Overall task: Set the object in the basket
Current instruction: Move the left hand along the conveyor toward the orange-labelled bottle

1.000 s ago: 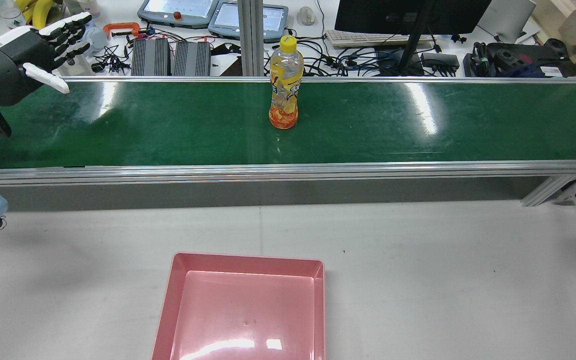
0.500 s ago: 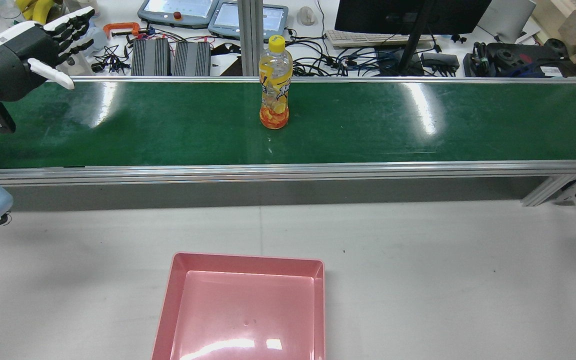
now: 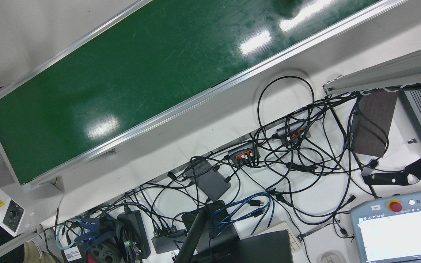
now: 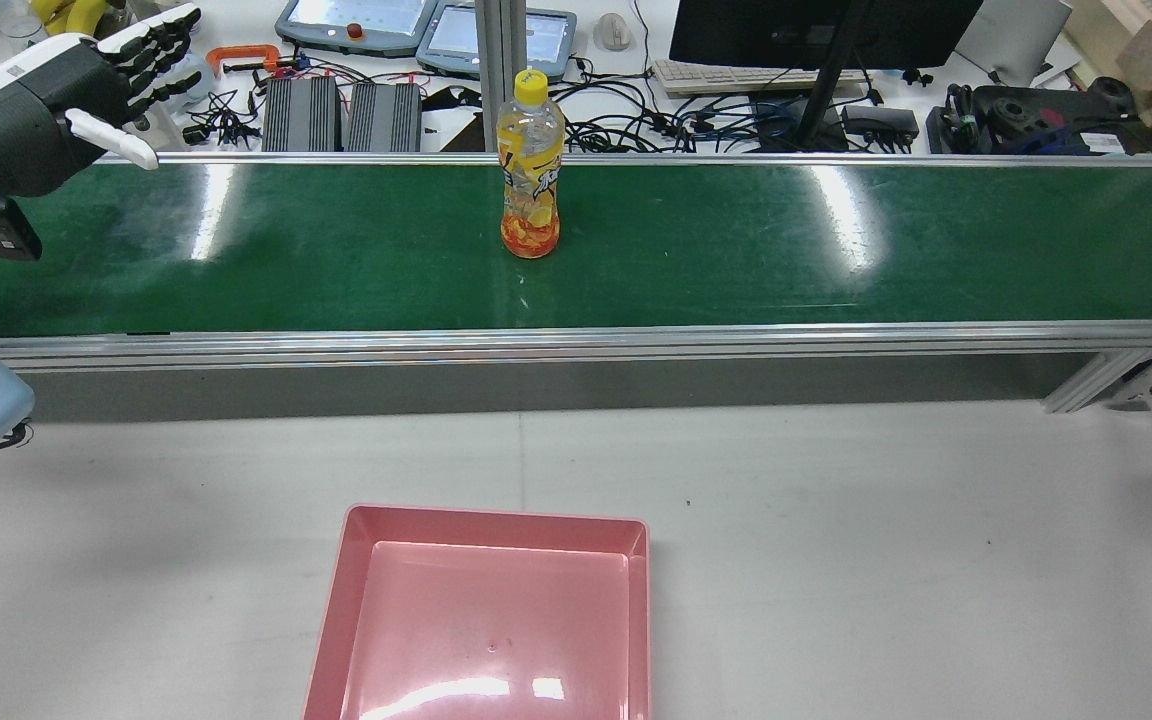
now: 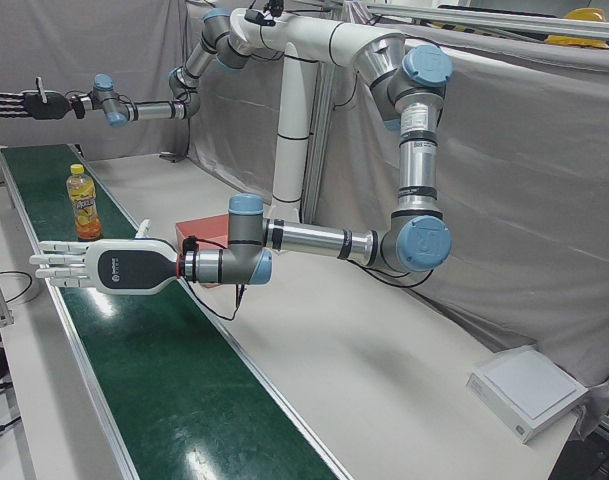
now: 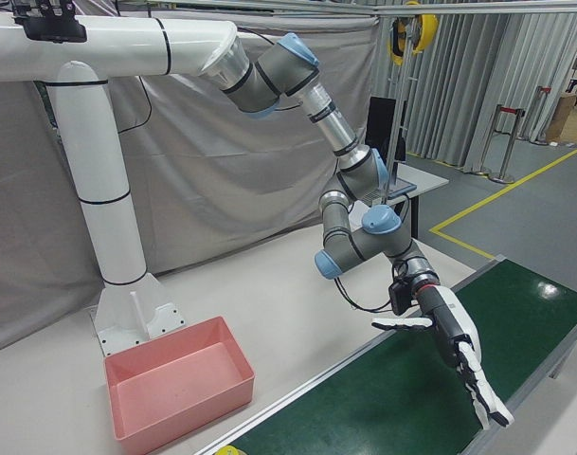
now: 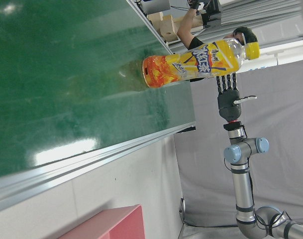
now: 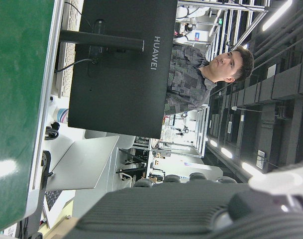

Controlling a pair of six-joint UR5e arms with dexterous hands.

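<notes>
On the pale grey worktop point(image 4: 836, 520), nearest the rear camera: one pink plastic basket point(image 4: 366, 560), rectangular, shallow, glossy, with rounded corners and nothing inside. Across the middle: one long green conveyor belt point(image 4: 836, 250), smooth and shiny with glare streaks, framed by silver aluminium rails. Upright on the belt midway between its near and far edges, slightly left of centre in the rear view: one clear plastic bottle point(image 4: 531, 166), yellow cap, orange-and-yellow label, orange drink inside; touched by nothing, well apart from the basket and from both hands. At the rear view's upper left, over the belt's end: left hand point(image 4: 56, 105), black palm under a white shell, black fingers stretched flat and spread, white thumb out to the side, holding nothing; same hand flat and splayed above the belt in the left-front view point(image 5: 99, 265). At the belt's other end, seen from the left-front and right-front views: right hand point(image 5: 19, 103), dark, fingers likewise extended and apart, empty. Beyond the belt: two teach pendants, one dark monitor, one keyboard, a tangle of black cables.
</notes>
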